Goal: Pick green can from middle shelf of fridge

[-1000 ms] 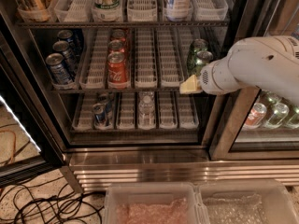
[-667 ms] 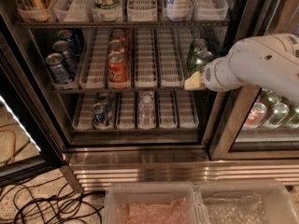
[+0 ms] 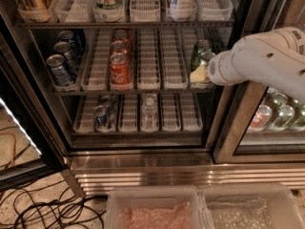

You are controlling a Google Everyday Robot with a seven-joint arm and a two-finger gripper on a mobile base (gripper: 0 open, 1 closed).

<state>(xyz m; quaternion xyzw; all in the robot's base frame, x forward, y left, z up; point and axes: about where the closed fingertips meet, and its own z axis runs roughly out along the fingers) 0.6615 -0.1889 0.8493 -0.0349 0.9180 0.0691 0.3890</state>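
The fridge point(image 3: 143, 163) stands open in front of me. On the middle shelf point(image 3: 147, 61), in the rightmost white lane tray, two green cans stand one behind the other. The front green can point(image 3: 208, 57) is partly hidden by my gripper, and its twin point(image 3: 201, 47) is just behind it. My gripper point(image 3: 199, 74), at the end of the white arm point(image 3: 259, 63) that comes in from the right, is at the front of that lane, right against the front green can's lower part. Red cans point(image 3: 119, 68) and blue cans point(image 3: 59, 69) stand in lanes further left.
The top rack point(image 3: 128, 20) holds bottles. The lowest rack has a blue can point(image 3: 101, 117) and a clear bottle point(image 3: 149, 109). A dark door post point(image 3: 233, 123) is just right of the shelves, with cans point(image 3: 276, 113) behind glass. Two plastic bins point(image 3: 200, 209) sit below, and cables point(image 3: 43, 209) lie on the floor.
My gripper has moved up and slightly right, in closer to the front green can. The cans have not moved.
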